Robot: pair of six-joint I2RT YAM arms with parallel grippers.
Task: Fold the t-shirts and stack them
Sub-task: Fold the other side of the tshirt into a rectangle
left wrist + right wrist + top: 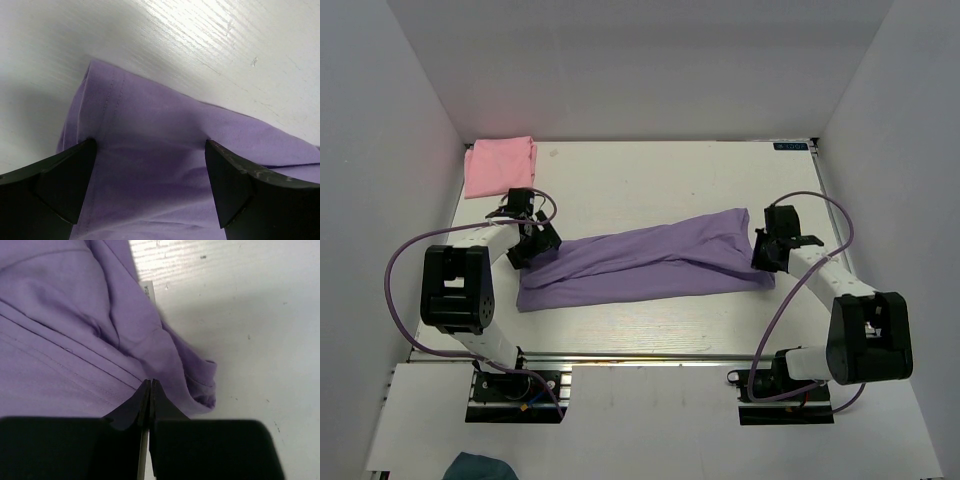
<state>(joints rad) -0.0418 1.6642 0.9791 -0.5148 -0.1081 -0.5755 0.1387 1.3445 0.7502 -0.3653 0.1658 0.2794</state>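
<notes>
The lavender t-shirt (650, 262) lies as a long folded band across the middle of the table. My left gripper (535, 243) is open at its left end, with the fingers spread over the hemmed corner (100, 100); that end shows in the left wrist view (150, 144). My right gripper (765, 255) is at the shirt's right end. In the right wrist view it (150, 382) is shut, with its tips pinching the cloth near a bunched edge (202, 380). The small white neck label (150, 292) shows beyond. The pink t-shirt (500, 165) lies folded at the back left corner.
White walls (400, 120) enclose the table on the left, back and right. The arm bases and their cables (405, 260) stand at the near edge. Bare white table (660, 185) lies behind the lavender shirt.
</notes>
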